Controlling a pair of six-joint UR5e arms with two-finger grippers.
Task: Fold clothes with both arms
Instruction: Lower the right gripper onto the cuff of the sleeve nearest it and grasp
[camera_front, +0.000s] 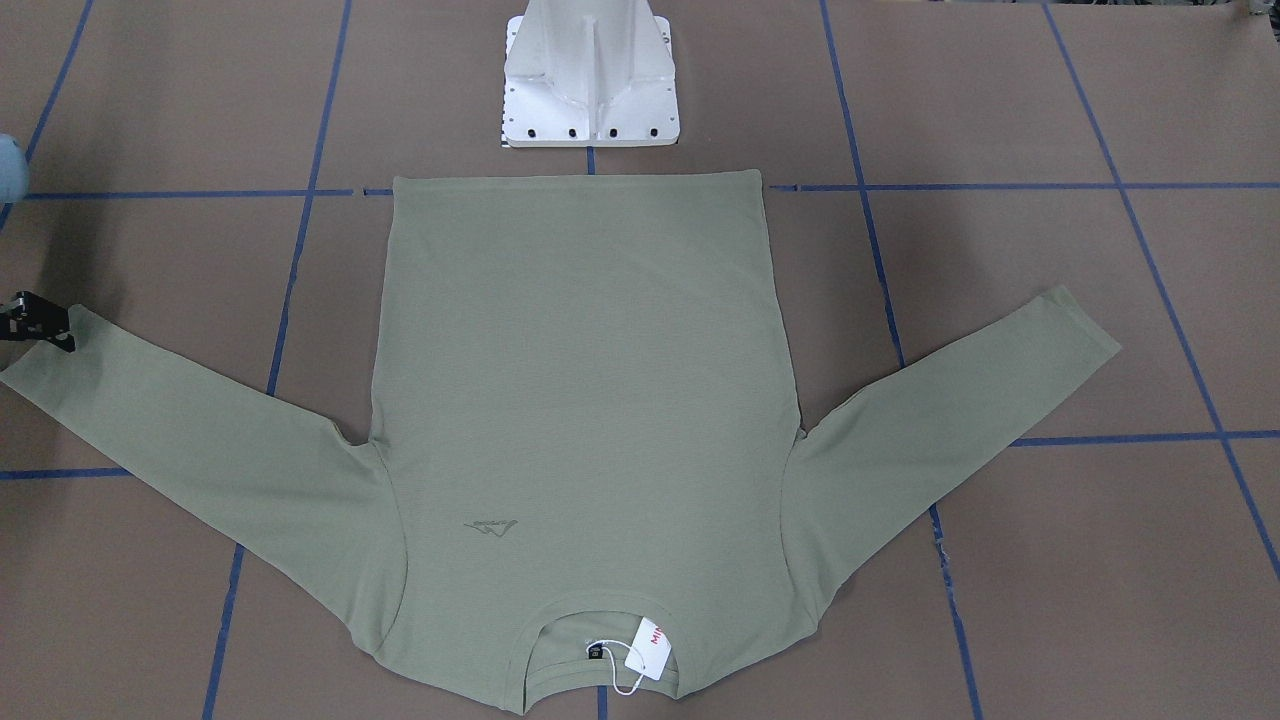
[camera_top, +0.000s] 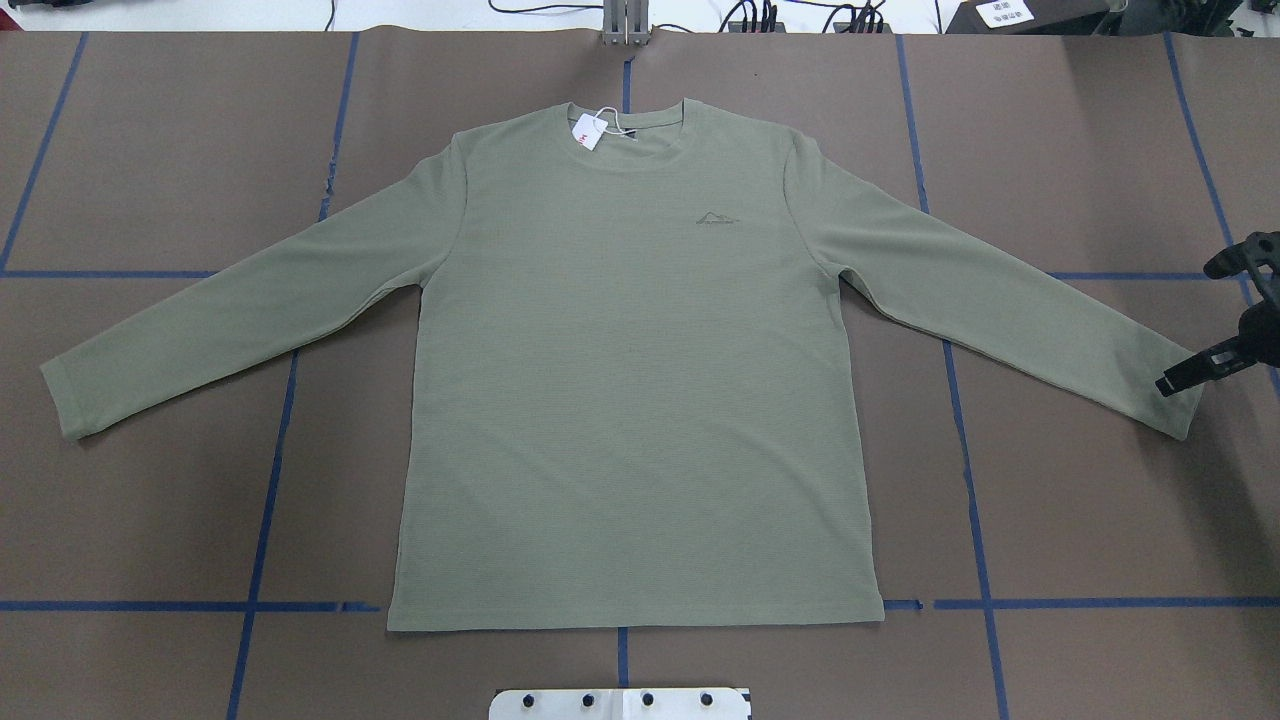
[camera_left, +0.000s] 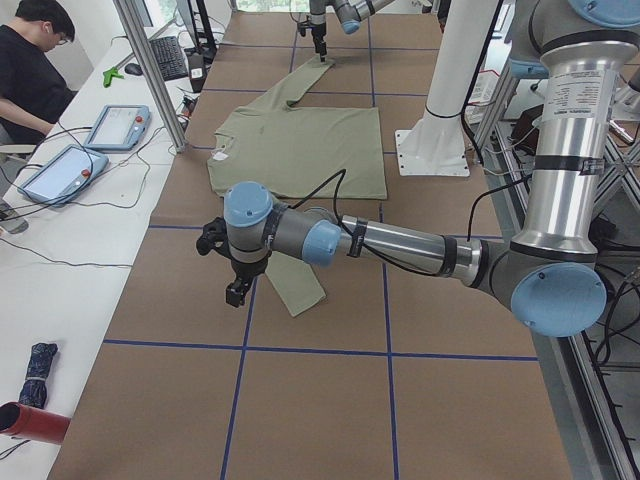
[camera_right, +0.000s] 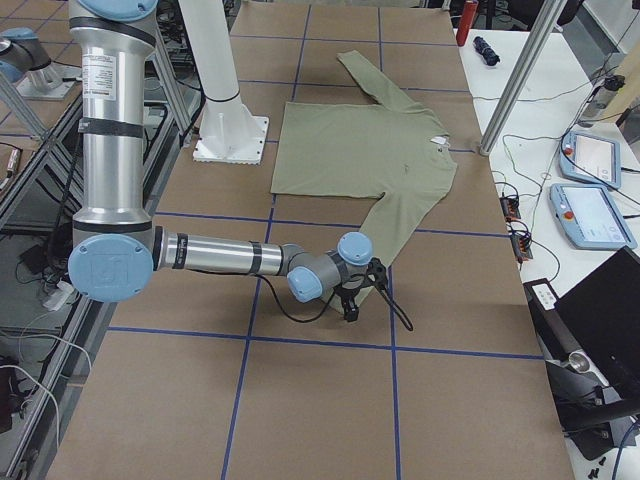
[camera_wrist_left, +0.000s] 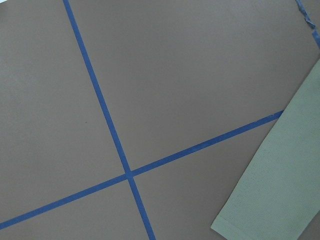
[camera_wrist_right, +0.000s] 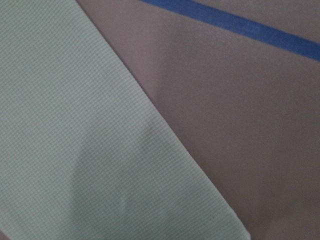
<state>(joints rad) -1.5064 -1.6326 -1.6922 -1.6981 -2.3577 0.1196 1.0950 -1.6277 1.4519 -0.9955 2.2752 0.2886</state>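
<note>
shirt (camera_top: 630, 400) flat, sleeves spread | right fingers (camera_top: 1190, 372) at one cuff

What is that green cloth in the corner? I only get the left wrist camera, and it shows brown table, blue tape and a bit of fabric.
Observer: That is one sleeve cuff of a green long-sleeved shirt, which is spread flat with both sleeves out.
Operator: Is it face up?
Observer: Yes, the overhead view shows a small chest logo on top.
Operator: And where is the other arm?
Observer: The right gripper is at the other cuff. It has not gripped it yet.
</note>
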